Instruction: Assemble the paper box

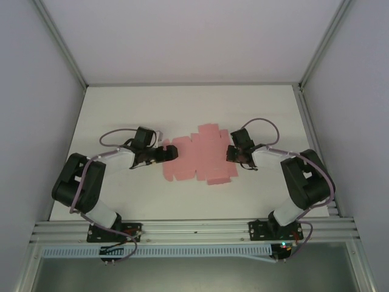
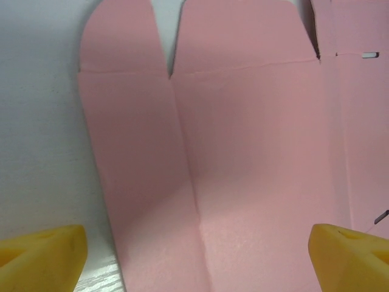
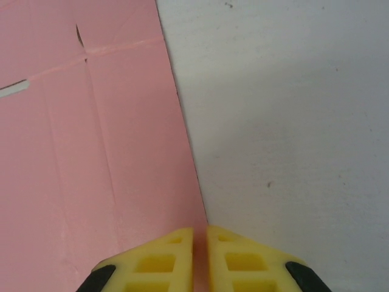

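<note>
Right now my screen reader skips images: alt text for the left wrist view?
The pink paper box, a flat sheet with two rounded flaps, lies on the white table; the left tool's yellow fingertips sit wide apart below.

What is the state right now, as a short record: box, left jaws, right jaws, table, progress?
paper box: pink die-cut sheet, flaps spread, lying mid-table
left jaws: open wide, low over the sheet's left end, one yellow finger over bare table, the other over pink
right jaws: closed to a thin slit at the sheet's right edge; pinch on it unclear
table: white
progress: not yet folded into a box
</note>
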